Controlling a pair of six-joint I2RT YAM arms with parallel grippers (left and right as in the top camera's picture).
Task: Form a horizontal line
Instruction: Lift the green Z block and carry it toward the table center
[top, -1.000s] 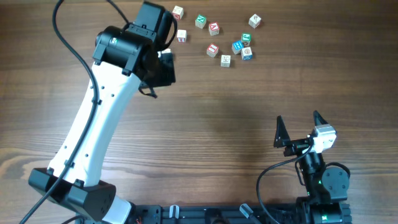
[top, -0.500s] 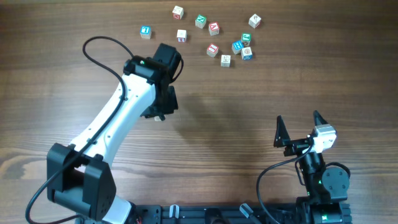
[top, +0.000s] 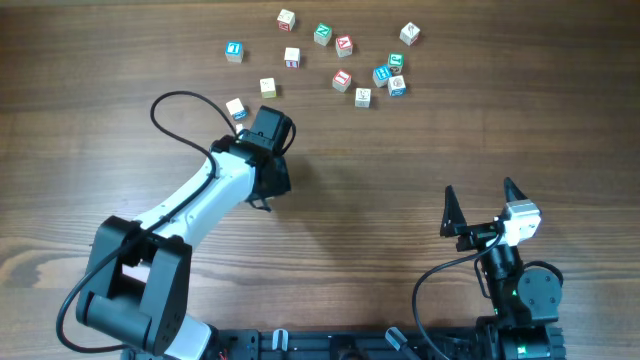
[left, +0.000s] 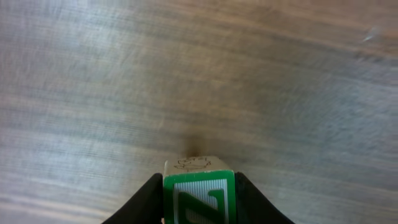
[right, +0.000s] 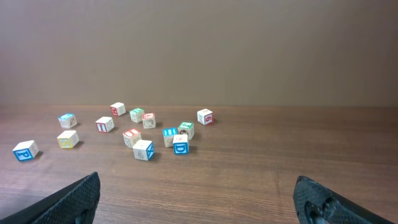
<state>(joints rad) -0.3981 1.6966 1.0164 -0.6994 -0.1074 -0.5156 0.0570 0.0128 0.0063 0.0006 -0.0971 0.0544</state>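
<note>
Pinching a green-faced cube between them, the two dark fingers of the left gripper press flat against its opposite sides. The cube's green face carries a white-striped letter, and its pale wooden side points sideways. I cannot tell whether the cube touches the wood below. From above, the cube is hidden under the wrist, and the white left arm reaches diagonally from the near left corner towards the table's middle. Beyond it, along the far edge, the loose cubes lie scattered, most of them apart and none yet lined up in a row. Three of them sit off to the left of the rest, just past the left wrist. Well apart at the near right, the right gripper holds nothing, its fingers spread wide.
</note>
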